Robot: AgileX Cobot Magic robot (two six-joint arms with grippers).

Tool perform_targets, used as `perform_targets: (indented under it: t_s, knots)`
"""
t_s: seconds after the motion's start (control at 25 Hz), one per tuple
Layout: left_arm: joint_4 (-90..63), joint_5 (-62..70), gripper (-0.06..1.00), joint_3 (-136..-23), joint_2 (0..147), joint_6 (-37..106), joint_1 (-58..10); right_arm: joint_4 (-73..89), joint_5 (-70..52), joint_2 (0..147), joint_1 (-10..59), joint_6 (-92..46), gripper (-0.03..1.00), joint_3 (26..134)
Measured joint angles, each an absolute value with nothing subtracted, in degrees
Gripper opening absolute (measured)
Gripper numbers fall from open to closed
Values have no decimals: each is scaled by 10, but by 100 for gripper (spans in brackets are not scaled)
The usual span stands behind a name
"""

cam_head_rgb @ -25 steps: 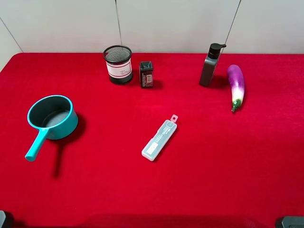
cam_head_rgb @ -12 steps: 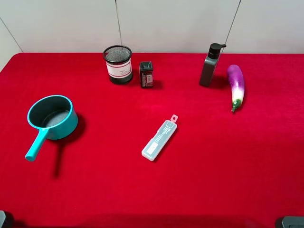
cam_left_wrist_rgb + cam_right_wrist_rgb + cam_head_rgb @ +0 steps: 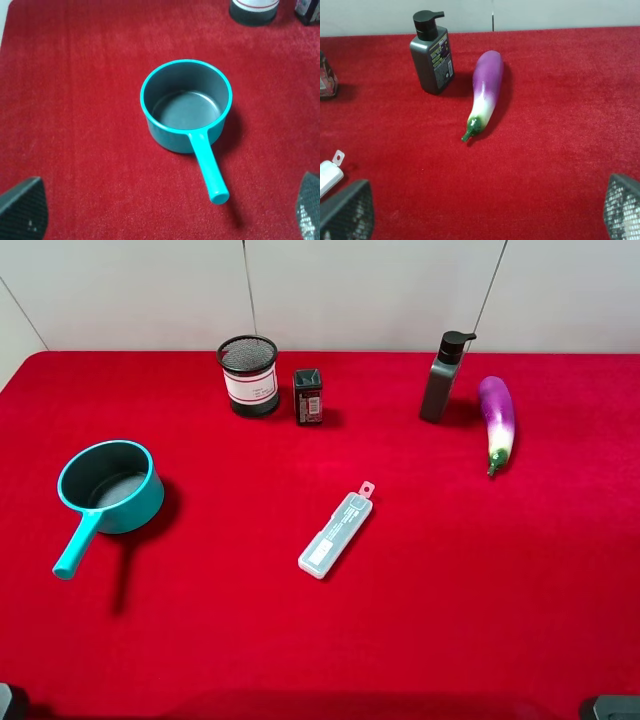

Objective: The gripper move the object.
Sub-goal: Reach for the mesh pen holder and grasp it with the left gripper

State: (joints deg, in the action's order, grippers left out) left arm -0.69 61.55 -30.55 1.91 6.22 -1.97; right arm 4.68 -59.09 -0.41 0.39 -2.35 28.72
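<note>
The round black wire-mesh cup [image 3: 249, 375] with a white label band stands upright at the back of the red table, left of centre. Its lower part shows at the edge of the left wrist view [image 3: 253, 7]. My left gripper [image 3: 166, 214] is open and empty, raised at the near left, far from the cup. Only a sliver of it shows in the high view [image 3: 8, 702]. My right gripper [image 3: 485, 210] is open and empty at the near right [image 3: 610, 707].
A small black box [image 3: 308, 396] stands just right of the cup. A teal saucepan [image 3: 105, 490] lies at the left. A clear plastic case [image 3: 335, 534] lies mid-table. A dark pump bottle [image 3: 441, 378] and a purple eggplant [image 3: 497, 420] are at the back right.
</note>
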Motion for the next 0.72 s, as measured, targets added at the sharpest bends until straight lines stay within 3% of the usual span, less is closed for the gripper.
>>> perform_targets:
  t_s: [0.72]
  knots:
    - [-26,620,98,-455,380,88,-20,47,-590,-4,4,-23,69,287]
